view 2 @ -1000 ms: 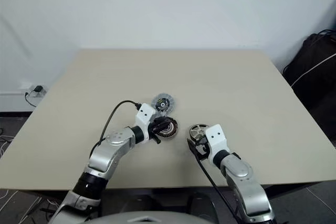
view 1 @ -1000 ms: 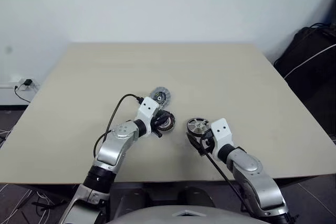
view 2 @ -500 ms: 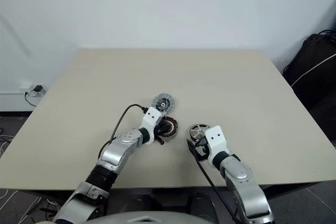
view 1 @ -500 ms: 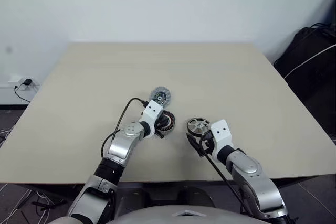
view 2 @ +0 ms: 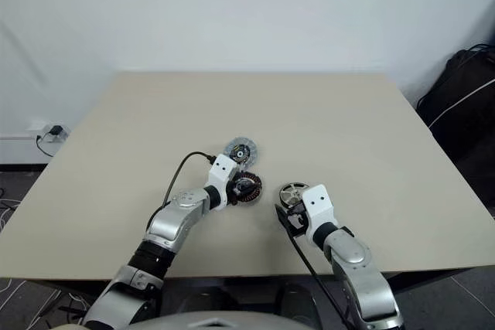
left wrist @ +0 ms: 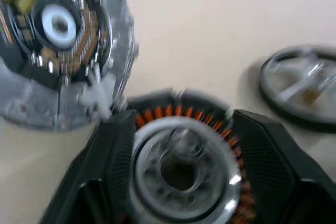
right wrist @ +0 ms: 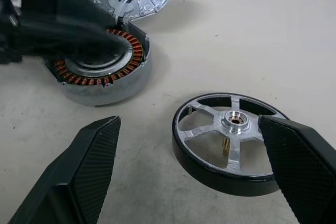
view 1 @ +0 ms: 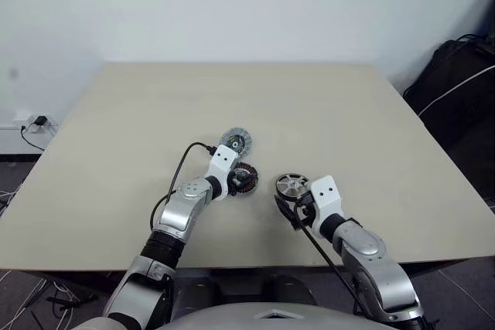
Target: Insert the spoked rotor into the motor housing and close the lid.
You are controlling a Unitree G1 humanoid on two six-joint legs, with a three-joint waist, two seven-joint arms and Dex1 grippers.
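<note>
The motor housing, a dark ring with copper windings round a pale hub, lies flat on the table. My left gripper is open over it, one black finger on each side of the hub. Just behind it lies the lid, ribbed-edged, dark and green face up. To the right the spoked rotor rests flat, silver spokes inside a black rim. My right gripper is open, its fingers wide apart on the near side of the rotor and not touching it.
A black cable loops from the left wrist over the table. A dark bag stands past the table's right edge. Bare tabletop stretches behind and to both sides of the three parts.
My left arm swung in and sank a little. The motor housing stayed flat on the table, and the left fingers spread. The right arm kept still.
</note>
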